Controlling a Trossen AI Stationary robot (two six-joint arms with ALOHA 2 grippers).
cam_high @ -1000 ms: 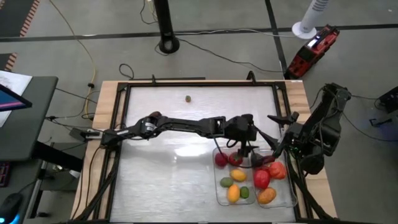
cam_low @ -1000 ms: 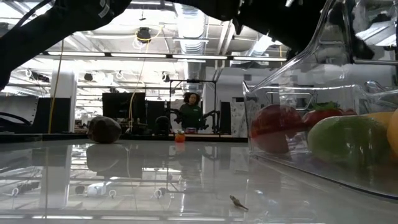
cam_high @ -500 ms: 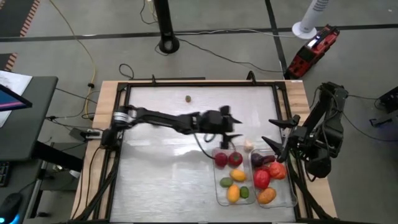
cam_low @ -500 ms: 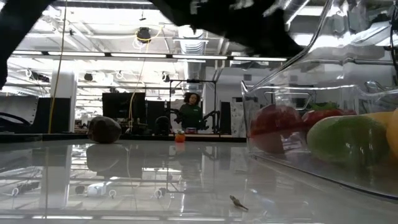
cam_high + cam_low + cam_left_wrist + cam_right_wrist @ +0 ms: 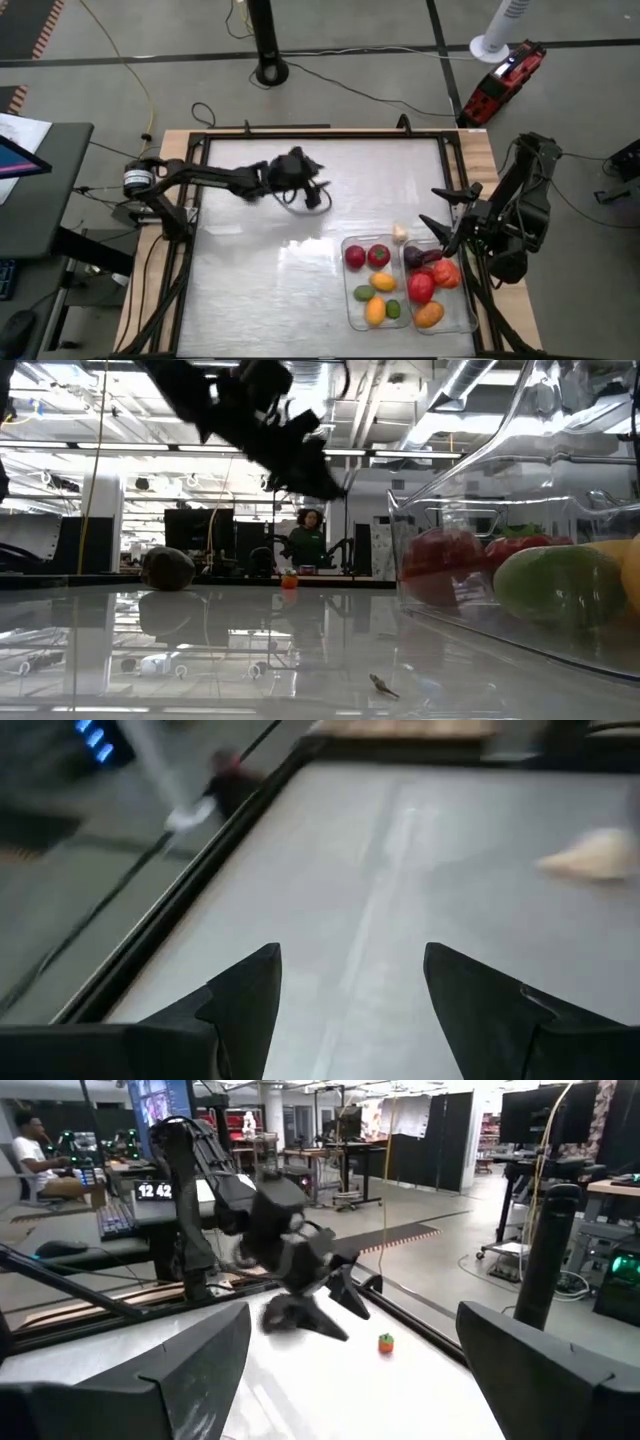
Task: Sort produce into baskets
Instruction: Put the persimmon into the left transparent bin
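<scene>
Two clear bins stand side by side at the table's near right. The left bin (image 5: 347, 300) holds red, yellow, orange and green produce. The right bin (image 5: 472, 308) holds red, orange and dark purple produce. A white piece (image 5: 400, 233) lies on the table at the bins' far edge. A small orange piece (image 5: 386, 1343) and a dark lump (image 5: 168, 568) rest on the table farther off. My left gripper (image 5: 315, 182) hangs open and empty above the table's far middle. My right gripper (image 5: 440, 210) is open and empty, just beyond the right bin.
A black frame (image 5: 195, 200) runs around the glossy table top. The bins' clear wall (image 5: 470, 560) rises close at the right of the low view. The table's left and near-left parts are bare. A person sits in the room beyond the table (image 5: 307, 540).
My left gripper has drawn back from over the bins, toward the table's left and far edges, and now hangs above the far middle. The white piece shows on the table where the gripper stood.
</scene>
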